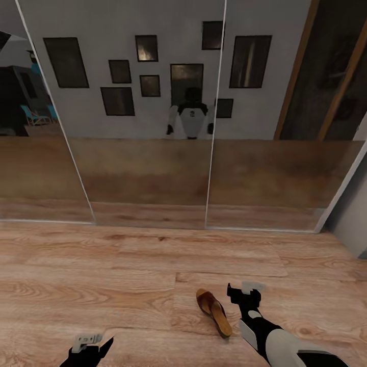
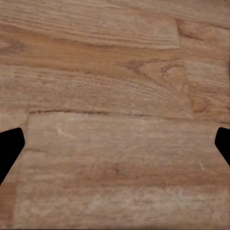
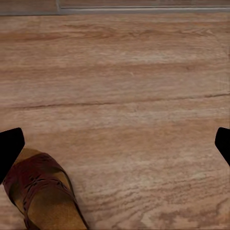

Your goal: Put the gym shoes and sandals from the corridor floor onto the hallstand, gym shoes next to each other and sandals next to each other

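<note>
Head view: the black left gripper is seen at the lower edge, low over the light brown wood-grain plank floor, nothing between its fingers. In the left wrist view its two black fingertips are spread to the frame edges, with bare planks between them. The black right gripper, on a black-and-white forearm, is held just beside one brown leather flip-flop sandal with a tan footbed and dark brown strap; the sandal lies flat on the floor, to the left of that gripper, not touched by it. In the right wrist view the right fingertips are likewise spread wide and empty, and the sandal's strapped front is seen near one fingertip; contact cannot be told there. Planks are seen beyond it, up to a pale metal track. Farther off in the head view, the floor is ended by a wall of tall mirrored sliding panels with thin pale frames. In the mirror, the white-and-black robot's reflection and dark rectangular picture frames on a grey wall are seen. A wooden door frame is reflected at the far right.
</note>
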`<state>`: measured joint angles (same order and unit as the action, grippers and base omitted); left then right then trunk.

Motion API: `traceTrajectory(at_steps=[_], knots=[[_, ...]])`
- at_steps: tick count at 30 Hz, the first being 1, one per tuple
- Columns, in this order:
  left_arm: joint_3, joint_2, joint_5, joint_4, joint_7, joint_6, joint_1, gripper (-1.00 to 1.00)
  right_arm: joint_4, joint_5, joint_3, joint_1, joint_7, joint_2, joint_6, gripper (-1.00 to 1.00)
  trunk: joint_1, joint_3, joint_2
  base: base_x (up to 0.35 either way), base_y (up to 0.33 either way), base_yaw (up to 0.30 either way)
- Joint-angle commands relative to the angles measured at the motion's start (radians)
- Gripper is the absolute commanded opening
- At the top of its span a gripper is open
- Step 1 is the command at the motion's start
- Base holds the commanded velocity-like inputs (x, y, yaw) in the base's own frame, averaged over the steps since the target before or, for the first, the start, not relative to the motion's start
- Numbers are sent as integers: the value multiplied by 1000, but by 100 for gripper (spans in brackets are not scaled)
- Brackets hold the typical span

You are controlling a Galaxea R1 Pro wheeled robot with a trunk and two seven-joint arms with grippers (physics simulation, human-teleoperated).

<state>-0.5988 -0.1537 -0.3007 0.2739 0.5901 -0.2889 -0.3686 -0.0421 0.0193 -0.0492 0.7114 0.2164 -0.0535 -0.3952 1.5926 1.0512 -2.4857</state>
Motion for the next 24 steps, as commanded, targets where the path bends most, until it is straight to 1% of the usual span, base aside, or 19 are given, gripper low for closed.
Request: traceTrajectory(at_steps=[1, 4, 5, 9, 13, 15, 24], knots=[[-8, 0, -11, -1, 4, -6, -1, 100, 1, 2, -5, 0, 2, 0, -4, 100, 0, 1, 0, 0, -39, 216], [-8, 0, -11, -1, 4, -6, -1, 100, 1, 3, -5, 0, 2, 0, -4, 100, 0, 1, 0, 0, -21, 118], [-9, -5, -9, 5, 9, -8, -7, 100, 2, 4, -4, 6, -3, -5, 0, 100, 0, 1, 0, 0, 0, 0], [-9, -26, -9, 28, 12, -9, -30, 100, 2, 4, -4, 13, -4, -5, 0, 100, 0, 1, 0, 0, 0, 0], [-10, -24, -8, 50, 13, -10, -32, 100, 1, 5, -3, 13, -4, -5, -1, 100, 0, 1, 0, 0, 0, 0], [-11, -19, -7, 62, 16, -8, -33, 100, 1, 5, -2, 13, -4, -5, -1, 100, 0, 1, 0, 0, 0, 0], [-11, -15, -8, 112, 19, -7, -33, 100, 0, 9, 2, 13, -6, -5, -1, 100, 0, 1, 0, 0, 0, 0]])
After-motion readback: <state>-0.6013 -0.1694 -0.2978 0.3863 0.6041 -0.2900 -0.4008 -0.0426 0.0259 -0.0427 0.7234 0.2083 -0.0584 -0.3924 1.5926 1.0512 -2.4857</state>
